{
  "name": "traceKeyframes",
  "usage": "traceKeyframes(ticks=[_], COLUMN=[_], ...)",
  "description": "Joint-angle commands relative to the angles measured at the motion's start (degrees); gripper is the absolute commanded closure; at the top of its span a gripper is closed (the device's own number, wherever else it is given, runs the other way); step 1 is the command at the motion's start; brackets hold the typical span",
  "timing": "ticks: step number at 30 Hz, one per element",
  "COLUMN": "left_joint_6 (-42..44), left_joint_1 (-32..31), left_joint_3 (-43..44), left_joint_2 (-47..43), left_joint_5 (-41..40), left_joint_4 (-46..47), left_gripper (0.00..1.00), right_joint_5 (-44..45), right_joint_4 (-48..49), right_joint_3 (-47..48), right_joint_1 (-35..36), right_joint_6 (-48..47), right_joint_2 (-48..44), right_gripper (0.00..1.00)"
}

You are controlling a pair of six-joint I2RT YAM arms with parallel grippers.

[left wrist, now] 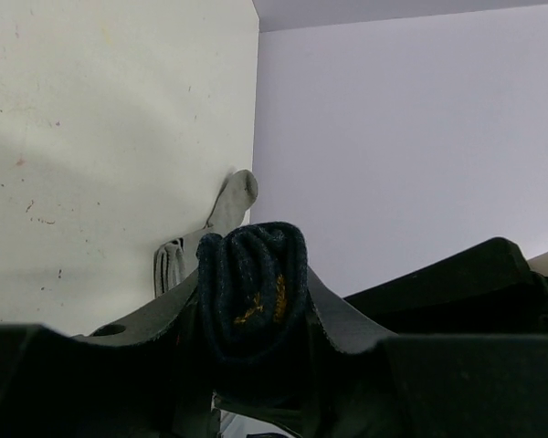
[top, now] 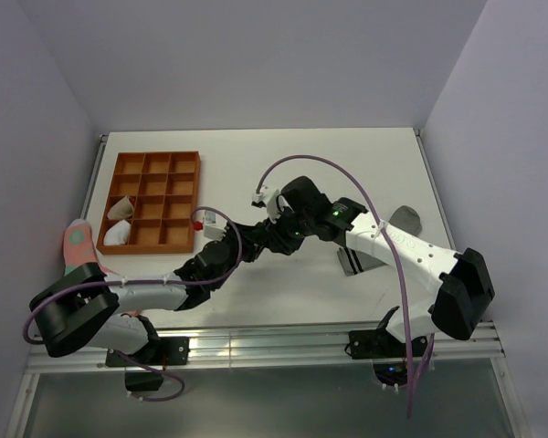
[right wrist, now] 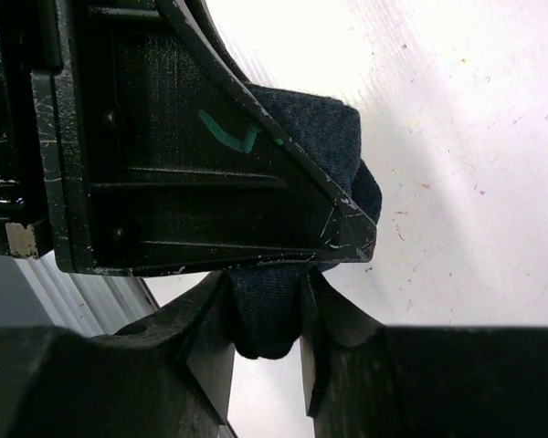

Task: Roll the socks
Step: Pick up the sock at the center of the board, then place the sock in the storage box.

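Dark navy knit sock (left wrist: 252, 260), rolled into a tight bundle, is held between both hands over the middle of the white worktop (left wrist: 91, 137). Left hand (left wrist: 253, 292) clasps the roll on two sides. Right hand (right wrist: 266, 310) is clenched on its other end. Grey ankle sock with a dark-striped cuff (left wrist: 221, 219) lies flat beyond, under the right arm, its long axis running away from the left hand. I judge the right arm nearer to it.

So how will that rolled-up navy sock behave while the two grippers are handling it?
Probably soft and squashy: the navy sock necks in where the right gripper pinches it. It would likely loosen or unroll if released, since its folds bulge freely above the left gripper. It seems unlikely to slip, because the knit looks coarse and grippy.
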Motion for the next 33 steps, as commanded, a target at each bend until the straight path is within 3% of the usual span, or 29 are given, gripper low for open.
traceKeyframes(ticks=[1, 5, 11, 16, 17, 19, 20, 23, 26, 31, 33], left_joint_6=[3.1, 5.2, 10.4, 22.4, 26.6, 31.9, 36.8, 43.0, 43.6, 39.4, 41.3], left_joint_1=[0.6, 4.0, 10.6, 23.2, 29.5, 36.4, 42.9, 50.4, 54.8, 57.9, 58.1], left_joint_3=[1.8, -0.3, 1.3, 8.8, 10.0, 14.4, 16.4, 22.7, 25.2, 27.6, 31.0], left_joint_2=[-3.7, -9.2, -19.0, -25.7, -26.4, -25.1, -22.3, -16.2, -10.3, -0.9, 2.0], left_joint_5=[0.4, 2.0, 6.6, 13.3, 19.0, 25.8, 30.9, 35.6, 41.8, 44.1, 44.1], left_joint_4=[-1.4, -6.1, -22.9, -44.1, -50.2, -53.3, -58.6, -62.5, -59.7, -53.7, -56.1], left_gripper=[1.00, 1.00, 1.00, 1.00, 1.00, 1.00, 1.00, 1.00, 1.00, 1.00, 1.00], right_joint_5=[0.3, 2.4, 2.8, 4.3, 4.2, 1.3, 0.4, -3.6, -5.0, -5.2, -5.2], right_joint_4=[1.1, 0.0, -2.5, -5.5, -6.2, -7.8, -8.4, -10.8, -10.5, -9.4, -8.6], right_joint_3=[2.9, 3.1, 2.3, 3.9, 4.3, 6.0, 6.7, 9.6, 10.2, 9.0, 8.0], right_joint_1=[0.6, 0.3, -1.0, -3.7, -5.2, -7.4, -9.5, -13.1, -14.7, -15.4, -15.5], right_joint_6=[0.1, -2.4, -3.6, -6.4, -8.0, -9.3, -10.6, -12.7, -13.3, -13.4, -13.2], right_joint_2=[-0.7, -3.5, -5.6, -6.5, -6.0, -5.2, -4.1, -1.8, -0.7, 0.6, 0.6], right_gripper=[0.62, 0.43, 0.38, 0.36, 0.36, 0.36, 0.36, 0.37, 0.37, 0.38, 0.38])
